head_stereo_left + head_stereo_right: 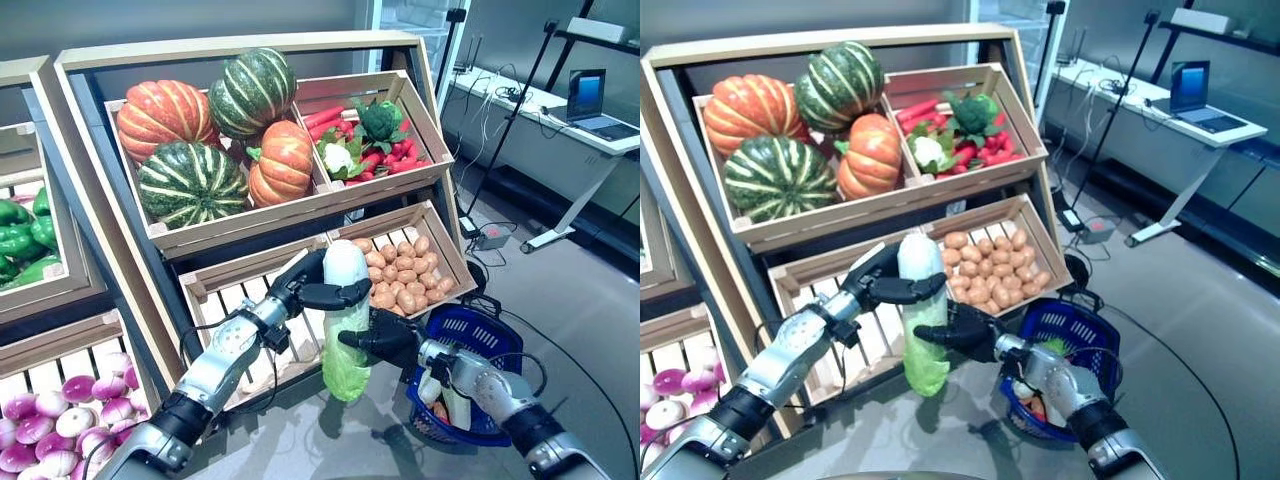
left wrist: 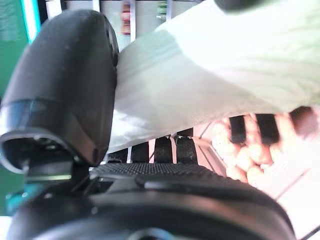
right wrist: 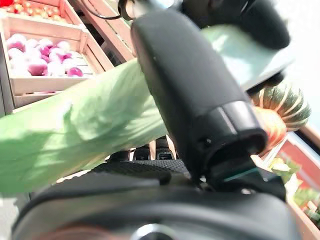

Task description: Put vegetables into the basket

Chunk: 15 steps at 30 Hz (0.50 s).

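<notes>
A long napa cabbage [image 1: 345, 330], white on top and leafy green below, hangs upright in front of the lower shelf. My left hand [image 1: 310, 290] is curled round its white upper end. My right hand [image 1: 385, 340] reaches for its green lower half from the right. In the left wrist view the white stalk [image 2: 200, 90] lies against the thumb [image 2: 65, 85]. In the right wrist view the green leaves [image 3: 75, 125] pass under the thumb [image 3: 195, 95]. A blue wire basket [image 1: 490, 340] stands on the floor just right of the cabbage, with some vegetables inside.
The wooden stand holds a crate of pumpkins [image 1: 200, 140], mixed vegetables [image 1: 365, 140], potatoes [image 1: 400, 275] and a slatted crate [image 1: 235, 300] behind the cabbage. Purple onions [image 1: 60, 415] and green peppers [image 1: 25, 235] sit at the left. A desk with a laptop [image 1: 590, 105] stands at the far right.
</notes>
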Available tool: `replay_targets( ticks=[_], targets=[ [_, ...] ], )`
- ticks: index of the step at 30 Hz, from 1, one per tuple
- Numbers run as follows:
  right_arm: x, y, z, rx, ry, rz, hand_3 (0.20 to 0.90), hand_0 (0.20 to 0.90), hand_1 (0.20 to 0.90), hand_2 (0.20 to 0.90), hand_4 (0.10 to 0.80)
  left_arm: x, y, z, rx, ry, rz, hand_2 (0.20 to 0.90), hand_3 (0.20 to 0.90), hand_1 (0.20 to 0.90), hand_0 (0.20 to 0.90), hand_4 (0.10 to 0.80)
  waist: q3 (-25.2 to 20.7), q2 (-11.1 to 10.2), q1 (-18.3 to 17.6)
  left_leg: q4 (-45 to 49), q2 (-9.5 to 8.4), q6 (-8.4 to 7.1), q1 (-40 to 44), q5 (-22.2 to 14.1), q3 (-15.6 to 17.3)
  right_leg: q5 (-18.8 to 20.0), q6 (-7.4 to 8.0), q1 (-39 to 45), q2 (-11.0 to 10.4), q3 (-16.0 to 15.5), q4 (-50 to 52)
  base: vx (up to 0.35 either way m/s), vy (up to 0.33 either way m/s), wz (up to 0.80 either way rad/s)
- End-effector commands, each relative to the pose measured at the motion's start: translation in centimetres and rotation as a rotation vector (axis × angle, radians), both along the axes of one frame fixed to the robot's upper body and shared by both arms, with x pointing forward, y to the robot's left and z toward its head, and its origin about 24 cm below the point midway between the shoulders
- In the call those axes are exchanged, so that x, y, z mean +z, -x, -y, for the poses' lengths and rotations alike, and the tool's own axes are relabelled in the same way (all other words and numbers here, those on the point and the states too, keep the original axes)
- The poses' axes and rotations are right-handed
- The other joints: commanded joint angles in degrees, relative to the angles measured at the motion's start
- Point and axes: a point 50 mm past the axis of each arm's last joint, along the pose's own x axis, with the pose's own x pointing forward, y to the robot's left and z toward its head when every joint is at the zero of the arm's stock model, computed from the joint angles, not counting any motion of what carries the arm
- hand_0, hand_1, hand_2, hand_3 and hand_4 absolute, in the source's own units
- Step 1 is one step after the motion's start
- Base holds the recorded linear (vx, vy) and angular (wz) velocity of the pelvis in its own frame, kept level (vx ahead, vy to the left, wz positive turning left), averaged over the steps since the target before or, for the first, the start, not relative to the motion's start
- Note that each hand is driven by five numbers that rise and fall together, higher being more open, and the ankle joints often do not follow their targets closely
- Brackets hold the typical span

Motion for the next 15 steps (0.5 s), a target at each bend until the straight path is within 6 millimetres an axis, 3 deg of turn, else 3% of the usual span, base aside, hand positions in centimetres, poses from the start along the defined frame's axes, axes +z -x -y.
replay_targets(
  ticks=[1,6,13,14,15],
  targets=[
    [4.4,-2.6,-7.9,0.123,-0.263,0.059,0.900,0.900,0.900,0.900,0.800,9.8,-1.4,7.2,-0.259,0.482,0.294,0.300,0.300,0.300,0.300,0.400,-0.90,0.31,1.42,0.04,-1.24,1.22,-0.75,-3.83,-1.28,0.70,-4.13,-0.50,0.50,-1.01,0.06,0.000,0.000,0.00],
    [5.1,-4.4,-8.2,0.037,-0.246,0.062,0.900,0.900,0.900,0.900,0.800,9.5,-1.0,8.7,-0.344,0.563,0.204,0.300,0.300,0.300,0.300,0.400,-1.13,0.38,2.32,0.04,-1.48,1.45,-0.55,-4.22,-1.89,0.55,-4.30,-0.09,0.43,-1.21,0.06,-0.007,0.008,0.13],
    [5.9,-5.4,-8.5,0.075,-0.165,0.110,0.900,0.900,0.900,0.900,0.800,8.6,-0.2,10.2,-0.420,0.574,0.148,0.300,0.300,0.300,0.300,0.400,-1.44,0.31,2.67,0.04,-1.86,1.83,-0.56,-4.41,-2.16,0.71,-4.34,-0.28,0.24,-0.97,0.06,-0.016,0.015,0.11],
    [5.8,-5.5,-8.4,0.088,-0.147,0.118,0.462,0.462,0.462,0.462,0.508,8.6,-0.1,10.3,-0.429,0.575,0.151,0.300,0.300,0.300,0.300,0.400,-1.50,0.30,2.69,0.04,-1.88,1.85,-0.62,-4.36,-2.16,0.78,-4.35,-0.36,0.21,-0.92,0.06,-0.012,0.018,0.07],
    [5.8,-5.5,-8.4,0.094,-0.143,0.124,0.335,0.335,0.335,0.335,0.424,8.7,-0.1,10.4,-0.434,0.574,0.154,0.300,0.300,0.300,0.300,0.400,-1.53,0.30,2.71,0.04,-1.88,1.85,-0.66,-4.33,-2.17,0.80,-4.34,-0.39,0.19,-0.92,0.06,-0.008,0.016,0.04]
  ],
)
